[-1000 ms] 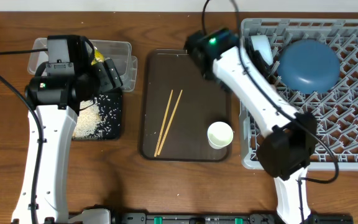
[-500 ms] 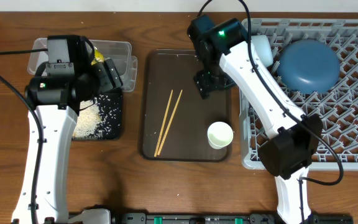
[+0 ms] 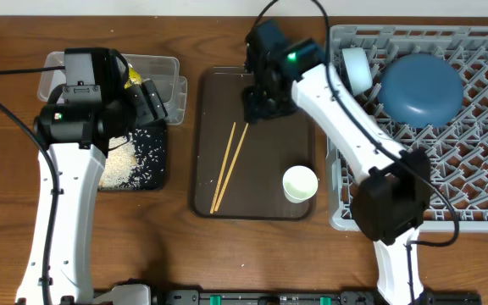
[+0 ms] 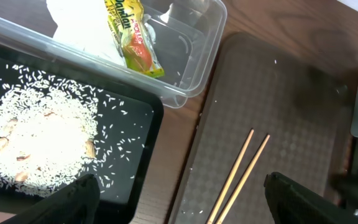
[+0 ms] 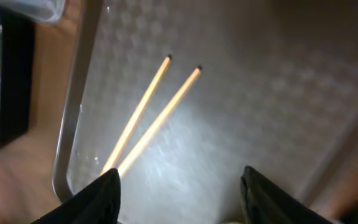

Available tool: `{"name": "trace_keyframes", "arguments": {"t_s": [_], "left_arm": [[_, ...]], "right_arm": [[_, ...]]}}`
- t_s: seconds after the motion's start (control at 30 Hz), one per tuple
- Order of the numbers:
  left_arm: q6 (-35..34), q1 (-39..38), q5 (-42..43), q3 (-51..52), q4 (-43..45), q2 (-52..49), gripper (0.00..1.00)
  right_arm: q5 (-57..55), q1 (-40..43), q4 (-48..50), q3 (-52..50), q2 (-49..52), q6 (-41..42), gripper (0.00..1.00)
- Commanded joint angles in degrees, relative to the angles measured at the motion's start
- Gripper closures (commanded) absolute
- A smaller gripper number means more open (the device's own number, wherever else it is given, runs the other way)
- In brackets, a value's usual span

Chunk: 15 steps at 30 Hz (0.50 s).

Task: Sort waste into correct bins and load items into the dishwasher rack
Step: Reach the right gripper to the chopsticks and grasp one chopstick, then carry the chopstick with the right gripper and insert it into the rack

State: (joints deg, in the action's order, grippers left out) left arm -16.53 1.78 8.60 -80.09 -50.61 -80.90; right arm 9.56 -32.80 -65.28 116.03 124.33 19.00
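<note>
1. I am hovering my right gripper (image 3: 255, 106) over the far end of the dark brown flat serving tray (image 3: 269, 161), its fingers (image 5: 107, 196) partly open and pinching nothing.
2. The pair of thin wooden chopsticks (image 5: 148, 118) is lying on that tray just beneath the gripper, their far tips showing between my fingers, untouched.
3. The small pale green cup (image 3: 300, 183) is standing upright near the tray's right edge, well apart from the gripper.
4. My left gripper (image 4: 182, 205) is hanging spread and empty over the shallow black rectangular tray (image 4: 138, 155) of white rice scraps (image 4: 42, 143).

overhead: straight down, far | wrists: close, downward — both share chopsticks (image 5: 138, 112)
</note>
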Motion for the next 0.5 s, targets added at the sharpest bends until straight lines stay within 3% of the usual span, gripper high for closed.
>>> {"name": "trace_keyframes", "arguments": {"t_s": [0.0,0.23,0.47], "left_arm": [[0.13,0.2,-0.33,0.04,-0.13,-0.35,0.12],[0.13,0.17,-0.33,0.04,-0.13,-0.35,0.12],[0.13,0.17,-0.33,0.04,-0.13,-0.35,0.12]], "right_arm": [[0.92,-3.34,4.61,-4.72,0.09,8.39,0.44],[-2.62,-6.58,10.4,-10.03,0.13,12.79,0.45],[-10.69,-9.97,10.73,-10.25,2.4,17.0,0.58]]}}
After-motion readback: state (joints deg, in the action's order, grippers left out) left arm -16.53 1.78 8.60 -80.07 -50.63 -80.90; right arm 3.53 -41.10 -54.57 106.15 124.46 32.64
